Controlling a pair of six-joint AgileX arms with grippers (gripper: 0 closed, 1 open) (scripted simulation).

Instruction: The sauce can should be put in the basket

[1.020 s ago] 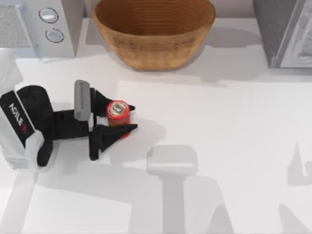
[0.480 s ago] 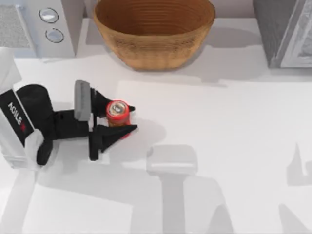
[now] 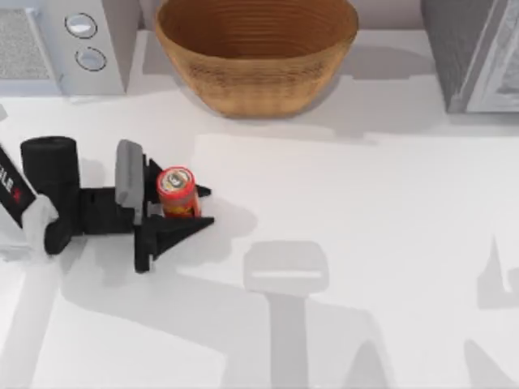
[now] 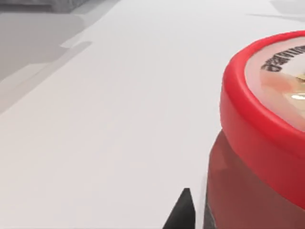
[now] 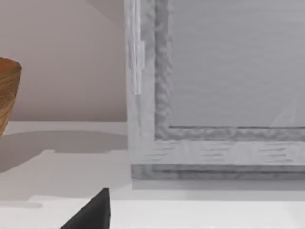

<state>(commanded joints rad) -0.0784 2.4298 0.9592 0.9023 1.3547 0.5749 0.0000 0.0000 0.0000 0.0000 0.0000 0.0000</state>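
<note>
The sauce can (image 3: 177, 192), red with a yellow-orange band and a pale round top, sits between the black fingers of my left gripper (image 3: 209, 206) at the table's left. The fingers are shut on its sides, and a shadow lies on the table beside them. In the left wrist view the can's red rim (image 4: 259, 129) is very close, with one dark fingertip (image 4: 183, 212) beside it. The tan wicker basket (image 3: 255, 85) stands at the back centre, well away from the can. The right wrist view catches the basket's edge (image 5: 7, 95) and one dark fingertip (image 5: 93, 212) of my right gripper.
A pale appliance with two round knobs (image 3: 81, 40) stands at the back left, next to the basket. A grey box-like appliance (image 3: 474, 53) stands at the back right, and its front (image 5: 214, 95) is close to the right wrist camera. Arm shadows cross the white table (image 3: 365, 243).
My left gripper has drawn back toward the table's left, and the sauce can has moved with it between the fingers.
</note>
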